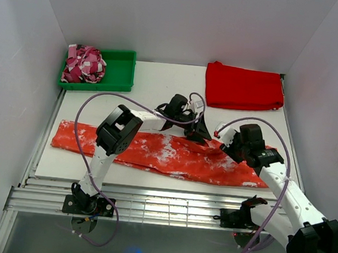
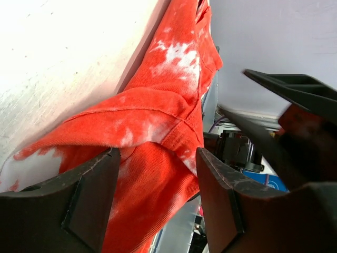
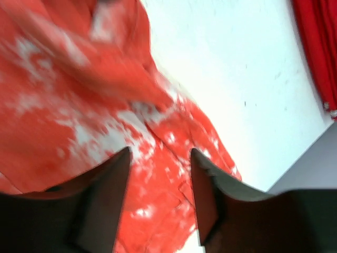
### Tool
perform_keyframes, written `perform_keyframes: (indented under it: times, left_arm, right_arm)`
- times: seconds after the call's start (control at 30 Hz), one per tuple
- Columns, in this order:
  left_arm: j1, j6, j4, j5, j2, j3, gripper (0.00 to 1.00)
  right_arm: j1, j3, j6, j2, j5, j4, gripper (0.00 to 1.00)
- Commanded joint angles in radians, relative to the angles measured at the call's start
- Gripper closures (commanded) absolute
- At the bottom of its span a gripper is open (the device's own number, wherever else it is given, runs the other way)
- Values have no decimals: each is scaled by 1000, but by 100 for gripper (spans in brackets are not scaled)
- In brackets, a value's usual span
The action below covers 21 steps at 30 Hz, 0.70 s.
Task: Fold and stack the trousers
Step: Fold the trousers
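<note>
The trousers [image 1: 166,153] lie in a long strip on the table [image 1: 160,90]. They are closer to the arms than the red cloth [image 1: 243,87] is. Both grippers are low over the trousers' far edge, just in front of the red cloth.

The left gripper [image 2: 156,168] has its fingers wide apart. A bump of trouser cloth sits between them, not pinched. The right gripper [image 3: 159,168] has its fingers about half open, with the trousers under them.

The grippers are very close together, so they might bump. If the fingers grab only the top layer, the fold could come out crooked.

The right wrist view is blurry. I cannot tell if the fingers touch the cloth. The right arm hides part of the trousers.
</note>
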Motion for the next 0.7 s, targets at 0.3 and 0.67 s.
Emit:
perform_keyframes:
  times: [0.3, 0.67]
  left_arm:
    - [1, -148, 163, 34, 59, 103, 32]
    - [-39, -305, 191, 17, -14, -55, 27]
  right_arm:
    - [-358, -158, -156, 49, -10, -171, 54]
    - [-456, -110, -191, 202, -41, -189, 53]
